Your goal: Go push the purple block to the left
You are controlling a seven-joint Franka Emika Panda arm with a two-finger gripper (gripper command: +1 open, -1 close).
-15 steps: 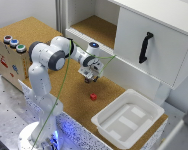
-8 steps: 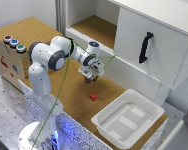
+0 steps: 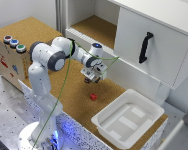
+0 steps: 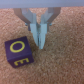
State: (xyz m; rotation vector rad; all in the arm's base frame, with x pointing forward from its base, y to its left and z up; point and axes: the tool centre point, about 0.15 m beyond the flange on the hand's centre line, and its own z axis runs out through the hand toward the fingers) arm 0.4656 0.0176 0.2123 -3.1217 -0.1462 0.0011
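The purple block (image 4: 19,52), with yellow letters O and E on its faces, sits on the cork surface in the wrist view. My gripper (image 4: 40,42) has its fingers pressed together with nothing between them. The tips are low over the cork, just beside the block's upper corner, and I cannot tell whether they touch it. In the exterior view my gripper (image 3: 91,78) hangs over the cork in front of the white cabinet, and the purple block shows as a dark cube just below the fingers.
A small red block (image 3: 93,96) lies on the cork near the gripper. A white tray (image 3: 110,128) stands at the exterior view's right front. The white cabinet with a black handle (image 3: 145,47) is close behind. A wooden box with coloured buttons (image 3: 13,44) stands at the left.
The gripper has moved slightly sideways over the cork. The arm otherwise holds the same place, and the red block has not moved.
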